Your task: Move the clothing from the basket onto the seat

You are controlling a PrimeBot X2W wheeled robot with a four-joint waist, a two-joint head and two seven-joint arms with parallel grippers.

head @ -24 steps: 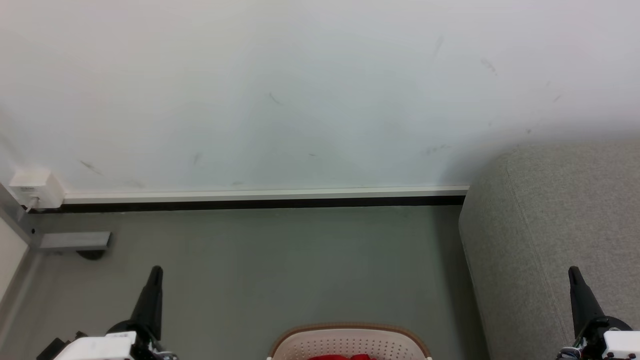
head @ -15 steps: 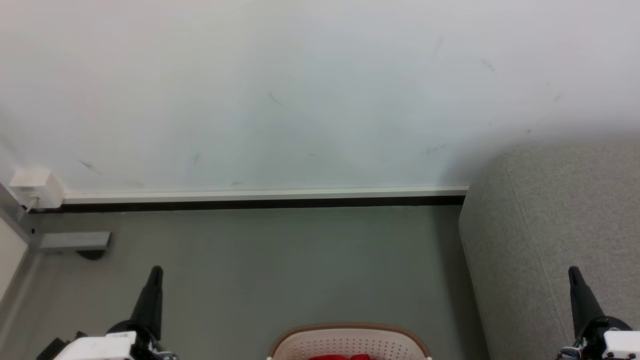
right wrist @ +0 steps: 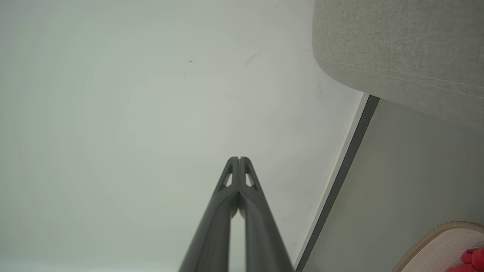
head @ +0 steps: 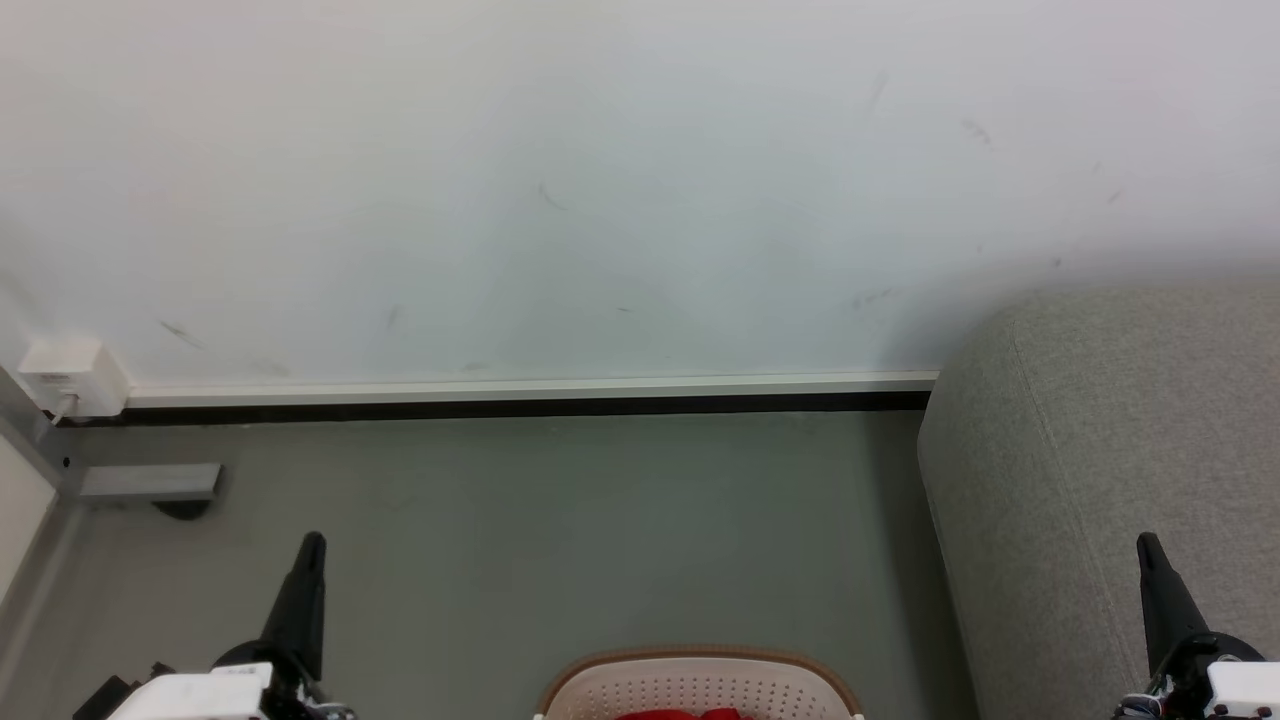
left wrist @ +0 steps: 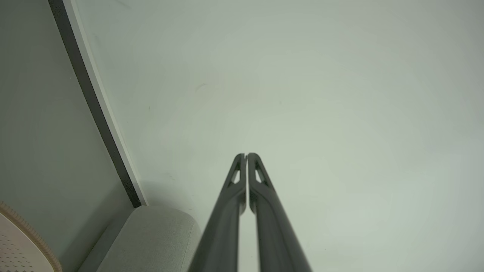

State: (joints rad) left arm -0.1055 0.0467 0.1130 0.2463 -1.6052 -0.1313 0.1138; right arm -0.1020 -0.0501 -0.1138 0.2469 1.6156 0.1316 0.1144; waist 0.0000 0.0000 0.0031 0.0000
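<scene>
Clothing point(head: 681, 714) bright red, low in basket point(head: 700, 687) (cream, perforated; brown rim)

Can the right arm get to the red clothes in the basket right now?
Probably yes: nothing lies between the shut right end effector and the clothing in the open basket.

We face a pale wall point(head: 600, 180) marked with faint dark scuffs. Along its foot runs a white skirting strip point(head: 520, 386) over a black band, meeting a grey floor point(head: 560, 530). At far left a small white box point(head: 70, 378) sits on the wall, above a grey metal bar point(head: 150, 481).
</scene>
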